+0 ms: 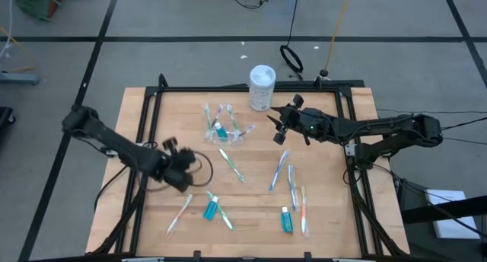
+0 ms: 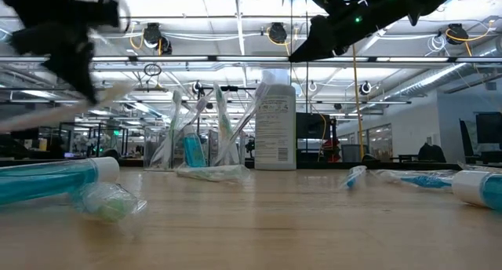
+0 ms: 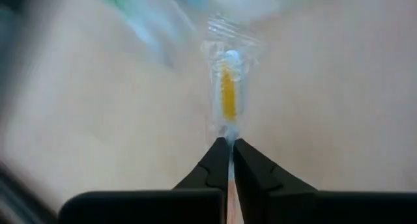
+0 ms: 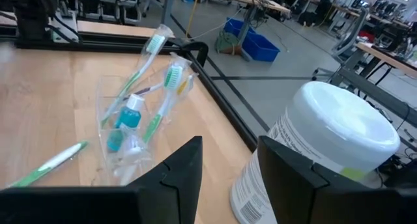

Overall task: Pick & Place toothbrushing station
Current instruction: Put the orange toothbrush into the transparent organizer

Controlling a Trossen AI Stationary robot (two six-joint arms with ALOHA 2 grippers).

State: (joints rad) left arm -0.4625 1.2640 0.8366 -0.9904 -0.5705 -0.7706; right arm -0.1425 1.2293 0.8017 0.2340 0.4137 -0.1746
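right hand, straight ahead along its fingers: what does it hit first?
Probably the clear plastic cup with toothbrushes and a toothpaste tube standing in it. The right hand is open and raised, so it might pass over it. The white canister sits just off to one side. Depth is unclear.

There is one clear cup (image 1: 221,129) and one white canister (image 1: 262,87) on the tabletop (image 1: 335,216). I count three teal toothpaste tubes: two lying loose (image 1: 210,209) (image 1: 287,220) and one inside the cup (image 4: 131,111). Outside the cup there are about six toothbrushes (image 1: 232,165). Inside the cup at least three more brushes (image 4: 171,77) stand, but their exact number I cannot tell.
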